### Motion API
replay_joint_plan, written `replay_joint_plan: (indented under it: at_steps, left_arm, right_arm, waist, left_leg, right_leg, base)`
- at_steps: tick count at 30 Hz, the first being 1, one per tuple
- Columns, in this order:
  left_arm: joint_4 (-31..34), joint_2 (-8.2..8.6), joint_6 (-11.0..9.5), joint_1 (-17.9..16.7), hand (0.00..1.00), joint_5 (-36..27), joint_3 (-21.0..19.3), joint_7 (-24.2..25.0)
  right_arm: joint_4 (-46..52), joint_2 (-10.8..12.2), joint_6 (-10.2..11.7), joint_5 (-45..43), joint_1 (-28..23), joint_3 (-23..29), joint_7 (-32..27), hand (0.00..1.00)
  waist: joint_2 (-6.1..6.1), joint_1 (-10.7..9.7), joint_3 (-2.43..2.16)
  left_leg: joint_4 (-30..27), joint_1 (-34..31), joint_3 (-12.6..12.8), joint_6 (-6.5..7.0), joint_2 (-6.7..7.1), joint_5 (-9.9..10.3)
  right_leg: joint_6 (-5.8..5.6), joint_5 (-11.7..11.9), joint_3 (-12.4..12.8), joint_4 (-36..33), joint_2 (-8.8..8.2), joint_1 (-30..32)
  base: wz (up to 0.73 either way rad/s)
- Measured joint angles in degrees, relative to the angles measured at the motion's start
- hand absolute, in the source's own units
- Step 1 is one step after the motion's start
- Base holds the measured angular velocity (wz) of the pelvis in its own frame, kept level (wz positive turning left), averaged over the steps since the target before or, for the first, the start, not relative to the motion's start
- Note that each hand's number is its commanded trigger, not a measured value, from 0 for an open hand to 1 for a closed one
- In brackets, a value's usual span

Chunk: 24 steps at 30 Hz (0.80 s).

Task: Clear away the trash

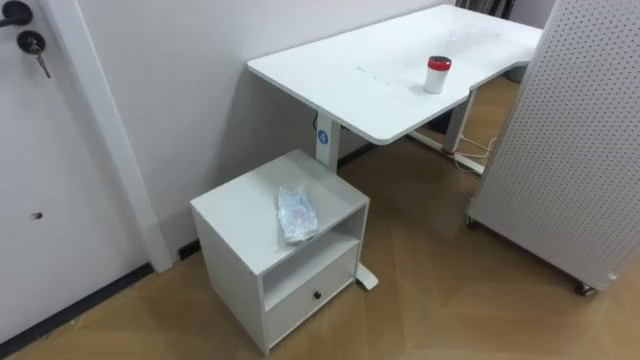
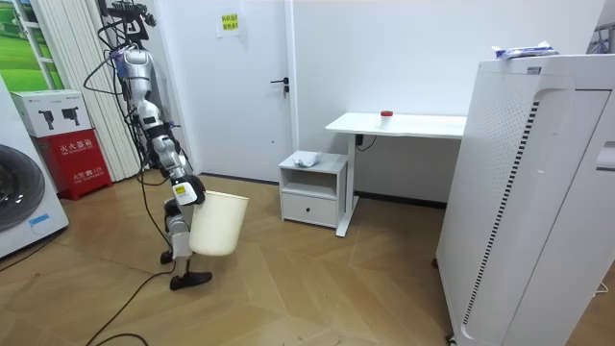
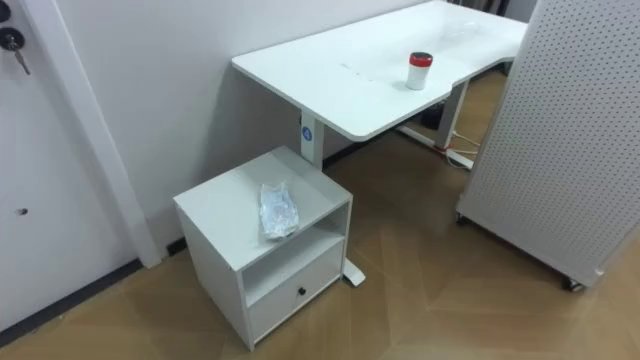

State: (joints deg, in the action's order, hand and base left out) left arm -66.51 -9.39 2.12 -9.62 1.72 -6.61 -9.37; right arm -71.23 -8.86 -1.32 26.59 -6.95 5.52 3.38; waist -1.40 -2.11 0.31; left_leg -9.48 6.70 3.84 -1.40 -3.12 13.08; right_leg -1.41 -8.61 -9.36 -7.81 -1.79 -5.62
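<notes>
**Atop the cabinet, well apart from the fingers**

Across open wooden floor (image 2: 288,279) from the robot's right hand (image 2: 185,191), a crumpled clear plastic wrapper (image 1: 297,212) lies on the small white bedside cabinet (image 1: 235,205). Its near end reaches the top's front edge, above the open shelf and the drawer with a dark knob (image 1: 317,295). The rest of the top around it is bare.

The cabinet stands against the wall, tucked just beside the leg of the long white desk (image 1: 370,70), whose rounded corner overhangs its far side. A red-lidded white cup (image 1: 437,74) stands on the desk, back from the edges. A perforated white panel on castors (image 1: 570,150) bounds the floor on the other side, leaving a wide gap in front of the cabinet.

From the room view, the robot stands well back from the cabinet, facing it. Its right hand is at the rim of a cream plastic waste bin (image 2: 217,226) in front of its legs; the fingers are nearly shut. From that distance the wrapper is a pale lump, while the eye views show its creases.
</notes>
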Motion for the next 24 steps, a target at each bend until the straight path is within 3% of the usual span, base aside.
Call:
replay_joint_plan:
  at_steps: [4, 11, 15, 24]
  left_arm:
    - [0.01, 0.01, -0.15, -0.31, 0.0, -0.02, 0.05, -0.01]
    - [-0.4, 0.04, -0.85, -1.51, 0.0, 0.16, -0.87, -0.03]
    - [-0.52, -0.1, -0.75, -1.99, 0.0, 0.14, -1.29, 0.01]
    - [-1.06, -0.17, 0.47, -2.75, 0.0, 1.27, -1.28, 0.32]
  right_arm:
    - [0.23, 0.03, 0.11, 0.13, -0.1, -0.73, 0.06, 1.0]
    - [-0.57, 0.07, 0.63, -0.4, 0.43, -1.89, 0.66, 1.0]
    - [-1.51, 0.12, 0.32, -0.46, 1.0, -2.13, 1.04, 1.0]
    - [-2.37, 0.08, 0.01, -0.09, 1.23, -2.06, 1.23, 1.0]
  waist:
    - [-0.19, 0.69, 0.13]
    - [-0.56, 1.13, -0.36]
    - [-1.06, 1.3, -0.02]
    - [-1.11, 1.09, -0.17]
  left_leg:
    - [0.07, -0.04, 0.0, 0.0, -0.01, 0.01]
    - [-0.04, -0.08, -0.02, 0.0, 0.0, 0.01]
    - [-0.18, -0.19, -0.03, 0.0, 0.0, 0.01]
    - [-0.54, -0.9, -0.32, -0.06, -0.07, 0.09]
  right_leg:
    - [-0.02, -0.01, -0.08, 0.01, 0.0, 0.02]
    - [-0.01, 0.0, -0.24, 0.0, -0.02, -0.03]
    - [-0.01, 0.0, -0.28, -0.02, -0.03, -0.05]
    - [0.04, -0.04, -0.89, 0.05, -0.03, 0.15]
  base:
    - [0.0]
    - [0.0]
    - [0.0]
    - [0.01]
